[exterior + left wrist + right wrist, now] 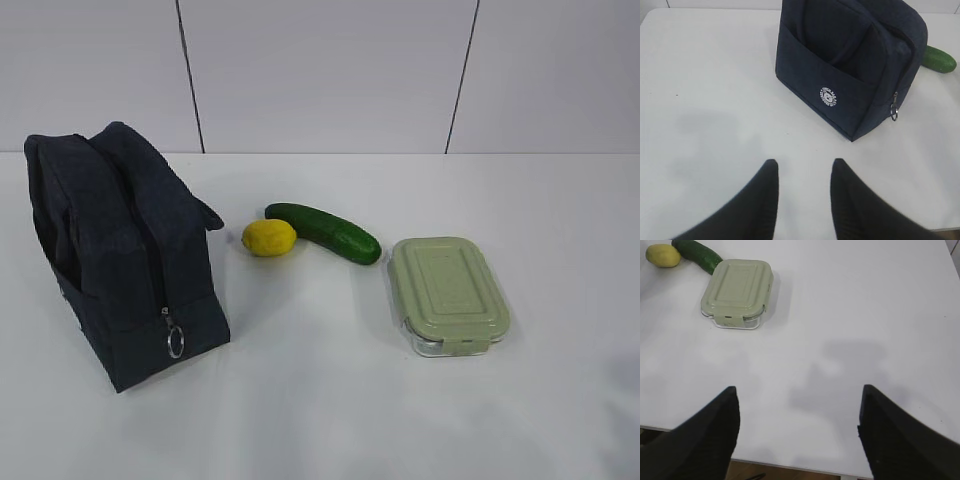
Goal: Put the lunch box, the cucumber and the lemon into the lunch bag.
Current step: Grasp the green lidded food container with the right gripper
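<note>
Four task things sit on my white table [330,420], none yet packed. Largest is the lunch bag [125,255], boxy dark navy fabric at nine o'clock in the exterior view, its top zipper closed down to a silver ring pull [175,342] hanging at its near end. From my left wrist view its side pocket carries a small round white printed logo [828,96]; the lettering around it is too small for me to read. Next in size is the lunch box [448,292], clear glass under a pale sage-green ribbed snap-clip lid, at three o'clock, lying flat and shut. Then the cucumber [324,232], dark green and smooth, lying at a slant near centre toward twelve o'clock. Smallest is the bright yellow lemon [269,237], touching or just beside the cucumber's left end. My left gripper [804,167] hangs over bare table with its black fingers a little apart, holding nothing. My right gripper [799,395] is spread wide, also empty.
</note>
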Robot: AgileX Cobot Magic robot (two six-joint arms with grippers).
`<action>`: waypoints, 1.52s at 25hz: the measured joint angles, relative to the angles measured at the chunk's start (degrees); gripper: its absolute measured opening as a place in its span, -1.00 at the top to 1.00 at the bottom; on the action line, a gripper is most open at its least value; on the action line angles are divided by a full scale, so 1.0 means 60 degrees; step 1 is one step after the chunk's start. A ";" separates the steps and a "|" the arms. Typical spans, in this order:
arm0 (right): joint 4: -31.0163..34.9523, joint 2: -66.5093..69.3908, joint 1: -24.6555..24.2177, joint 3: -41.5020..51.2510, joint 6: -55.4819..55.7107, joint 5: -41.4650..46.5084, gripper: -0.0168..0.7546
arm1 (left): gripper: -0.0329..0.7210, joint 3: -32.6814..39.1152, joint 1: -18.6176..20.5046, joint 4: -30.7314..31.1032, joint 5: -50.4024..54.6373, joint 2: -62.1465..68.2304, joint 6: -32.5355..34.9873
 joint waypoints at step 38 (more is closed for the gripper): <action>0.0117 0.0000 0.0000 0.0000 0.0000 0.0000 -0.55 | 0.28 0.0000 0.0000 0.0000 0.0000 0.0000 0.0000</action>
